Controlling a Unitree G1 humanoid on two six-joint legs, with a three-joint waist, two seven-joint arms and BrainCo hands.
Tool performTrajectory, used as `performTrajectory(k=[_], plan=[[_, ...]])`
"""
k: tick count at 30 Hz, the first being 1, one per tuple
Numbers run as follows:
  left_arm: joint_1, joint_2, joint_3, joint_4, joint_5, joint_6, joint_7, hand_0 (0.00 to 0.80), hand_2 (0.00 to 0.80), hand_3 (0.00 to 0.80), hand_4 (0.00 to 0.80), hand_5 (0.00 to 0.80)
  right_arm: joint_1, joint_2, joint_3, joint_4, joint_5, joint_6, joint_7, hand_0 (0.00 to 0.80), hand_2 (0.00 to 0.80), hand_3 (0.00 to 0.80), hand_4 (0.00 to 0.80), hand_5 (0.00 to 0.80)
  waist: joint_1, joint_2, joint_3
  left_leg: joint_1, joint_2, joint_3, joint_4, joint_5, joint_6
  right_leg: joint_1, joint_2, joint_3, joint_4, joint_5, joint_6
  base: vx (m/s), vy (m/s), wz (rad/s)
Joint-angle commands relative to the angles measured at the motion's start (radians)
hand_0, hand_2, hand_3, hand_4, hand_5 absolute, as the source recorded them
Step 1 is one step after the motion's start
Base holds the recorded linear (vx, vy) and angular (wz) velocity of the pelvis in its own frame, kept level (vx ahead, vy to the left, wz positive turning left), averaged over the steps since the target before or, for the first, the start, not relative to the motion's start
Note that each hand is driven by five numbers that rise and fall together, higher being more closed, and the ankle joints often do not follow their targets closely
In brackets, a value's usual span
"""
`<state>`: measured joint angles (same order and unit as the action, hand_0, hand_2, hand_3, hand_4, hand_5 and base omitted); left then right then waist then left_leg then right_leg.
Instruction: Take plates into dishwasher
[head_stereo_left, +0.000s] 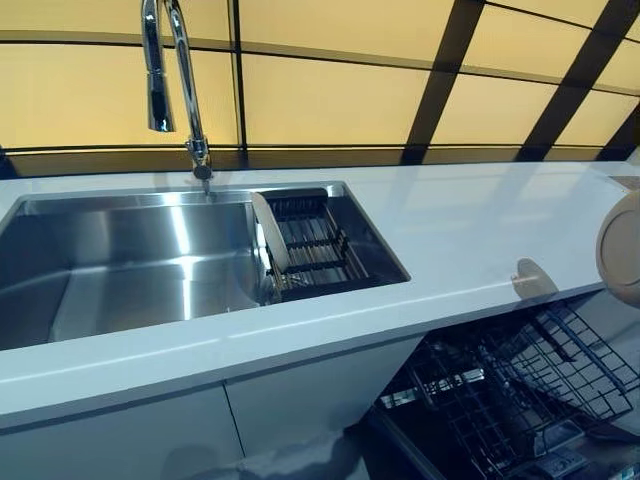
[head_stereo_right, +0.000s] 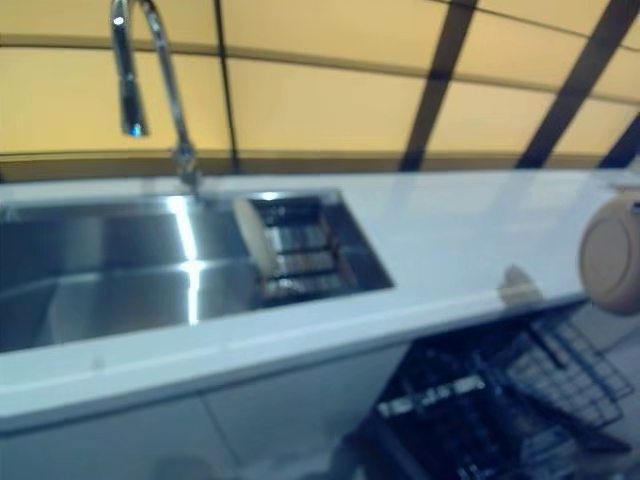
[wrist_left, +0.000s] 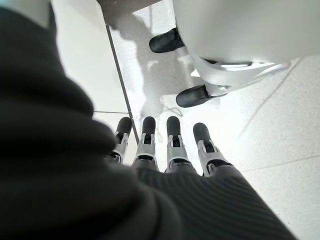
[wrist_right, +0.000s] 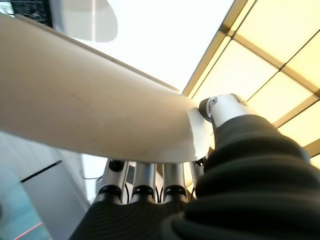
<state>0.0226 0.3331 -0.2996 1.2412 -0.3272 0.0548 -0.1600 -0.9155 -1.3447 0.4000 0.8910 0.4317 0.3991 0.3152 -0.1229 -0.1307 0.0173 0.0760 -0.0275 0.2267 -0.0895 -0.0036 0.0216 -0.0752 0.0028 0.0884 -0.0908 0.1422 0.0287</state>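
The right hand (wrist_right: 150, 185) is seen only in its own wrist view. Its fingers (wrist_right: 145, 177) run up behind a beige plate (wrist_right: 90, 115) and the thumb (wrist_right: 220, 107) is pressed over the plate's rim from the other side, so the plate is pinched between thumb and fingers.

In the head views the same plate (head_stereo_left: 622, 248) is cut by the right edge of the picture. It is held on edge, above the front right part of the white countertop (head_stereo_left: 470, 230), with the open dishwasher rack (head_stereo_left: 520, 390) below it. Its round face is turned toward the sink (head_stereo_left: 130, 265), its rim running roughly vertically; the exact tilt is hard to judge, as only part of the plate is in view.

A second beige plate (head_stereo_left: 270, 232) is stood on edge in the sink, leaned against a dark wire drainer basket (head_stereo_left: 315, 245) at the sink's right end. The faucet (head_stereo_left: 170, 80) is arched over the basin's rear edge.

The left hand (wrist_left: 165, 145) is seen only in its wrist view, hung low over the light floor (wrist_left: 280, 130). Its fingers are extended straight side by side and nothing is held.
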Motion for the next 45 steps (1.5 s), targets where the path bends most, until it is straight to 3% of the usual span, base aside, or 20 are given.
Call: performTrajectory(k=[1, 24, 35, 45], plan=[[-0.036, 0.026, 0.01, 0.025, 0.035, -0.003, -0.019, 0.0, 0.0, 0.0, 0.0, 0.0, -0.027, -0.067, -0.072, -0.003, -0.055, -0.052, 0.027, 0.8, 0.8, 0.8, 0.8, 0.8, 0.001, 0.006, 0.034, 0.021, 0.008, -0.005, 0.002, -0.075, 0.035, 0.074, 0.032, -0.002, 0.004, -0.059, 0.034, -0.033, -0.022, -0.19], [-0.067, 0.017, 0.023, 0.007, 0.057, 0.003, -0.018, 0.0, 0.0, 0.0, 0.0, 0.0, 0.33, 0.008, -0.267, -0.153, -0.137, -0.111, 0.112, 0.8, 0.8, 0.8, 0.8, 0.8, -0.059, 0.03, 0.062, 0.017, 0.016, 0.061, 0.002, -0.086, 0.037, 0.038, 0.042, 0.049, 0.004, -0.05, 0.037, -0.022, -0.026, -0.14], [-0.073, 0.016, 0.038, 0.001, 0.054, 0.0, -0.012, 0.0, 0.0, 0.0, 0.0, 0.0, 0.444, 0.064, -0.317, -0.264, -0.149, -0.153, 0.072, 0.8, 0.8, 0.8, 0.8, 0.8, -0.061, 0.039, 0.087, 0.0, 0.017, 0.057, 0.002, -0.083, 0.034, 0.024, 0.039, 0.045, 0.004, -0.052, 0.037, -0.003, -0.007, -0.01], [-0.077, 0.012, 0.04, -0.008, 0.055, -0.001, -0.009, 0.0, 0.0, 0.0, 0.0, 0.0, 0.444, 0.089, -0.29, -0.331, -0.177, -0.15, 0.084, 0.8, 0.8, 0.8, 0.8, 0.8, -0.057, 0.051, 0.097, -0.012, 0.01, 0.039, 0.002, -0.081, 0.03, 0.019, 0.034, 0.036, 0.004, -0.057, 0.035, -0.004, -0.003, 0.01]])
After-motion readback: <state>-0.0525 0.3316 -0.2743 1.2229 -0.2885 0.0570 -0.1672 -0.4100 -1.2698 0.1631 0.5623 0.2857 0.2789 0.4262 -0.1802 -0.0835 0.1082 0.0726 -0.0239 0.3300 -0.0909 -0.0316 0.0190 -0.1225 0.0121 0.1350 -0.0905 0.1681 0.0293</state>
